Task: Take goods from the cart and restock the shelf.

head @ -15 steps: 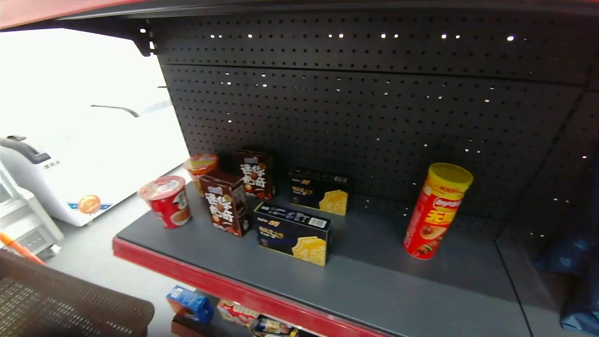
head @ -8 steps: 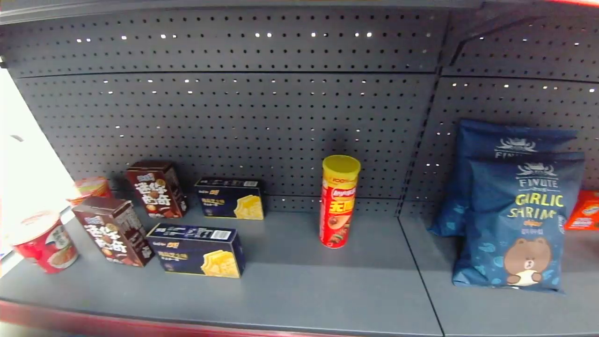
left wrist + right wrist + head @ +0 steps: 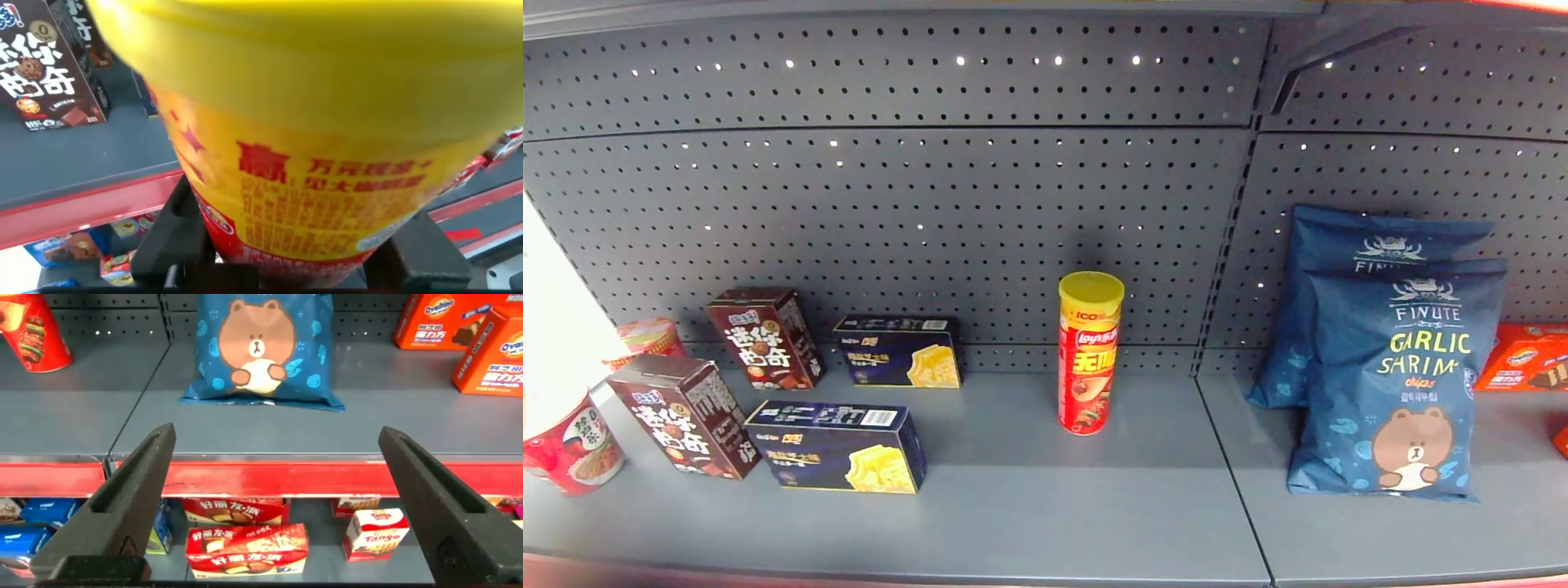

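Shelf (image 3: 1054,506): grey deck with a red front edge (image 3: 270,478), backed by a dark perforated panel (image 3: 931,212). Left gripper (image 3: 298,261): jaws are clamped on a yellow and red tub (image 3: 327,122), which is held between the dark fingers (image 3: 176,237) in front of the shelf's red edge, above the lower tier. Right gripper (image 3: 275,433): jaws are spread wide apart with nothing between them, and it is held before the red edge, facing the right part of the shelf. Stock on the deck, left to right: a red noodle cup (image 3: 568,445) at the near left end, with a second cup (image 3: 645,336) farther back; two brown boxes, one near (image 3: 684,416) and one far (image 3: 765,336), both upright; two dark blue boxes laid on their long sides, one near (image 3: 837,447) and one against the back panel (image 3: 898,351); a red chip can (image 3: 1089,353) with a yellow lid, standing upright and alone near the middle, well apart from the boxes. Right of the deck seam, a blue bag (image 3: 1401,384) printed with a bear is stood upright, and a second blue bag (image 3: 1347,269) is leaned behind it, touching. Orange boxes (image 3: 1523,357) are placed at the far right end. On the lower tier, red and white packets (image 3: 245,547) are seen.
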Controlling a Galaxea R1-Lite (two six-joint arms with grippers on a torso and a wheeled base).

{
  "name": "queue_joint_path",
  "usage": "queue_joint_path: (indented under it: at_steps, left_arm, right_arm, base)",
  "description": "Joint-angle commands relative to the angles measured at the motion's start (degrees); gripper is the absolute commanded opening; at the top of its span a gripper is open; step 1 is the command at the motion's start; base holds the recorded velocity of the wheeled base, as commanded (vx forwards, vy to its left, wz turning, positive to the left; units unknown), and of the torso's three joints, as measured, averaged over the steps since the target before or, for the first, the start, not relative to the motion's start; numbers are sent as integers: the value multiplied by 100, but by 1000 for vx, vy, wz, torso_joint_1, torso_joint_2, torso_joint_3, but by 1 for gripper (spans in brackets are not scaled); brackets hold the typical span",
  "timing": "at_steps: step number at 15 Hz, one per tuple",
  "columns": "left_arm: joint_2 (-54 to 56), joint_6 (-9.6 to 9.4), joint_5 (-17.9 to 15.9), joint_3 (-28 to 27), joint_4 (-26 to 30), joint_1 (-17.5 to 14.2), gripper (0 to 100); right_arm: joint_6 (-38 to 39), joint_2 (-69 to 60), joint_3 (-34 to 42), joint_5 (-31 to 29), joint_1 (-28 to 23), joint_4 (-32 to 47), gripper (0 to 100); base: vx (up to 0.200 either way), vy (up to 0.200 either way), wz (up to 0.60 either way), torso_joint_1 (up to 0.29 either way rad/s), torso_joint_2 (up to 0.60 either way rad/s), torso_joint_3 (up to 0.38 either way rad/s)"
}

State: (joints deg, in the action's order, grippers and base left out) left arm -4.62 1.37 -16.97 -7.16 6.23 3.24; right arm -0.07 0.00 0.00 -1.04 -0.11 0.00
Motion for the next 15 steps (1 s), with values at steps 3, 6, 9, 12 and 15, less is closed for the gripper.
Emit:
queue_joint_path:
  at_steps: [3, 6, 9, 12, 15]
  left_arm:
    - [-21, 4, 45, -93, 36, 1, 0]
    - [-4, -5, 317, -40, 71, -25, 0]
    - [5, -154, 493, -40, 256, -25, 0]
    - [14, -224, 563, -102, 274, -34, 0]
    - [14, -207, 510, -40, 282, -34, 0]
  right_arm:
    - [-168, 9, -18, 121, 29, 0, 100]
    - [42, 1011, -378, 60, 275, -176, 100]
    - [-388, 2716, -2610, 983, 1031, 598, 100]
    - [-854, 3173, -2575, 1264, 1892, 554, 100]
    - [-450, 4254, -3023, 1237, 2806, 325, 100]
  base:
    - [0, 0, 0, 0, 0, 0]
    - [0, 0, 0, 0, 0, 0]
    - [0, 0, 0, 0, 0, 0]
    - [0, 0, 0, 0, 0, 0]
    - [0, 0, 0, 0, 0, 0]
